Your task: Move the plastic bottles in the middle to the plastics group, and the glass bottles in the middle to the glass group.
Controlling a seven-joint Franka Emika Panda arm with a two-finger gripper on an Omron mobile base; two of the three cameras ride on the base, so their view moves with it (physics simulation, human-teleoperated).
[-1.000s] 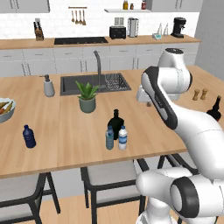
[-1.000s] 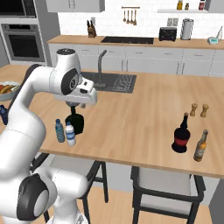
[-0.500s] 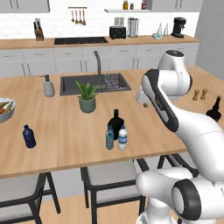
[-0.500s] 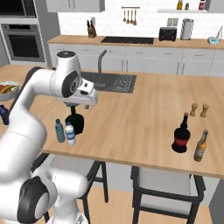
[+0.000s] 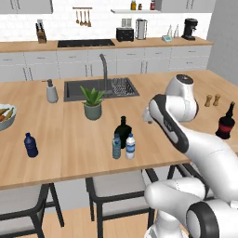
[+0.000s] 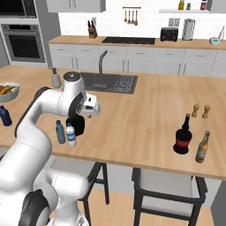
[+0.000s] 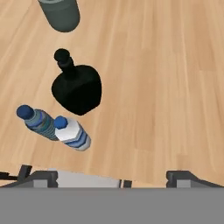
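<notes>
Standing near the front edge of the wooden island counter (image 5: 69, 153) are the two small plastic bottles, the pale blue-grey bottle (image 5: 116, 147) and the white bottle with a blue label band (image 5: 130, 146), close side by side, with the squat black glass bottle (image 5: 123, 130) just behind them at about 12 o'clock. Above and to their 3 o'clock side hangs the gripper (image 7: 105, 177), its dark fingertips (image 7: 183, 176) spread wide with nothing between them. Farther out, the navy bottle (image 5: 30, 145) stands well apart at 9 o'clock, the red-labelled bottle (image 5: 226, 122) well apart at 3 o'clock, and a potted plant (image 5: 92, 102) sits beyond at 11 o'clock before the sink (image 5: 100, 88).
</notes>
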